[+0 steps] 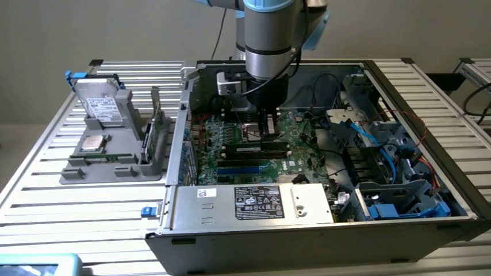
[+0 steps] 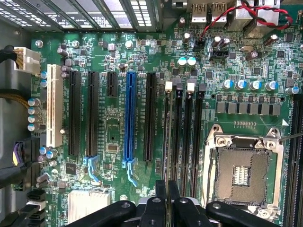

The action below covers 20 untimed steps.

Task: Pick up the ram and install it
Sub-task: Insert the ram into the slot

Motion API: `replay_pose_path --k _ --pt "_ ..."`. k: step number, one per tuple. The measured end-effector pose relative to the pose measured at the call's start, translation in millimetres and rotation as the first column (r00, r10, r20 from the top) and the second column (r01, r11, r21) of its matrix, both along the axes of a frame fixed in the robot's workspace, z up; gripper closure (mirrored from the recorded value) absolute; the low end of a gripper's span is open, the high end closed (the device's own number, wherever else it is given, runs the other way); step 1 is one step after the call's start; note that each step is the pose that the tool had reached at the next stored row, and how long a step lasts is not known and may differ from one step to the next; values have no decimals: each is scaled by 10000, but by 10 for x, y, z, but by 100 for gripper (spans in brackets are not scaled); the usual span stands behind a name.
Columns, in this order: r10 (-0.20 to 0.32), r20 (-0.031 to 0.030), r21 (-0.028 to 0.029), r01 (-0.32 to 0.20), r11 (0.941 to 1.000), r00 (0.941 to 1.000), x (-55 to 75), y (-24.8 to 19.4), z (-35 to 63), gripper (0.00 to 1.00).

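Outside the case [image 1: 322,244], at the exterior view's left, a grey tray [image 1: 98,168] lies on the slatted table [image 1: 46,190]. The tray carries a hard drive [image 1: 102,106] propped up at its far end, a square silver chip [image 1: 94,142] lying flat nearer the viewer, and a thin green board [image 1: 158,135] standing on edge just beside the case wall. The case lies open side up. Along its near wall sits the power supply [image 1: 257,202] with a label on top. Beyond it the green motherboard [image 1: 230,168] covers the case floor. The arm [image 1: 265,52] comes down from above into the middle of the case, and the gripper [image 1: 268,137] stands low over the black memory slots [image 1: 253,150]. In the wrist view the two fingers [image 2: 161,194] are drawn nearly together and clamp the ram [image 2: 167,142]. The ram shows edge-on as a thin strip running away from the fingertips, in line with the first of the four parallel memory slots [image 2: 189,142]. I cannot tell whether it is seated or only above that slot. A blue slot [image 2: 129,118] lies on one side of these slots and the open processor socket [image 2: 241,170] on the other. At the case's end toward the exterior view's right is a drive cage [image 1: 399,198] with blue cables [image 1: 367,129].
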State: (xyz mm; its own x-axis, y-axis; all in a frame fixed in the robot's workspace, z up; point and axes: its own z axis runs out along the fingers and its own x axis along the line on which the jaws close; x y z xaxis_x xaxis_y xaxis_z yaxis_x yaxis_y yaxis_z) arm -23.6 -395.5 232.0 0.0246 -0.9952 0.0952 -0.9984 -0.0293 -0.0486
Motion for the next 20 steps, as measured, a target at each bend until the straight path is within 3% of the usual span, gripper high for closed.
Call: replay_pose_path --k 20 --pt "2 86 -11 -2 10000 10000 -27 0 -38 86"
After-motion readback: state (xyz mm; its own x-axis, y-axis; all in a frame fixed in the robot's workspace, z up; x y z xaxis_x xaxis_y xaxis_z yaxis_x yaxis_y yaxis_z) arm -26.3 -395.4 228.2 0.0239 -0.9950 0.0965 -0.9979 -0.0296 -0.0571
